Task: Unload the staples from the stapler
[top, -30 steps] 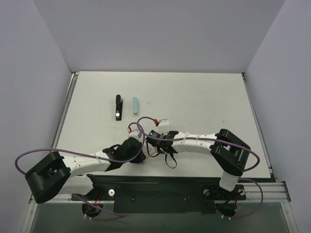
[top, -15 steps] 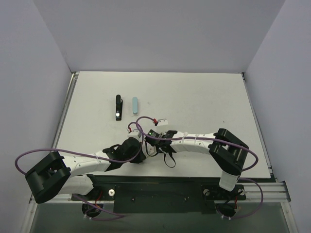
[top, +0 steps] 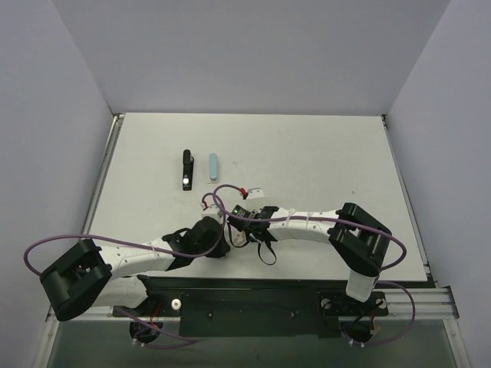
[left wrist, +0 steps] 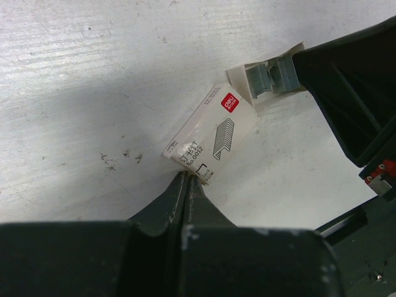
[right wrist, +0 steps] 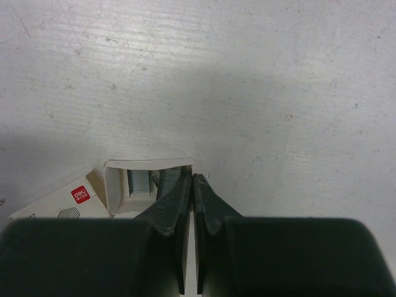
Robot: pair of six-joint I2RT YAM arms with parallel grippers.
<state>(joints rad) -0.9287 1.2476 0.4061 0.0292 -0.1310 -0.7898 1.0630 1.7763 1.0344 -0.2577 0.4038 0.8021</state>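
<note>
The black stapler lies far back on the left of the table, away from both arms. Both grippers meet near the front edge over a small white staple box. My left gripper is shut, pinching the near edge of the box's printed sleeve. The inner tray is slid partly out, with grey staples showing in it. My right gripper is shut on the tray's side wall, one finger inside the tray and one outside. In the left wrist view its dark fingers cover the tray's far end.
A small light-blue oblong object lies beside the stapler. A little white camera with a red cable plug sits on each gripper. Purple cables loop over both wrists. White walls close in the table.
The right arm has crept slightly to the left. Everything else stands as before.
</note>
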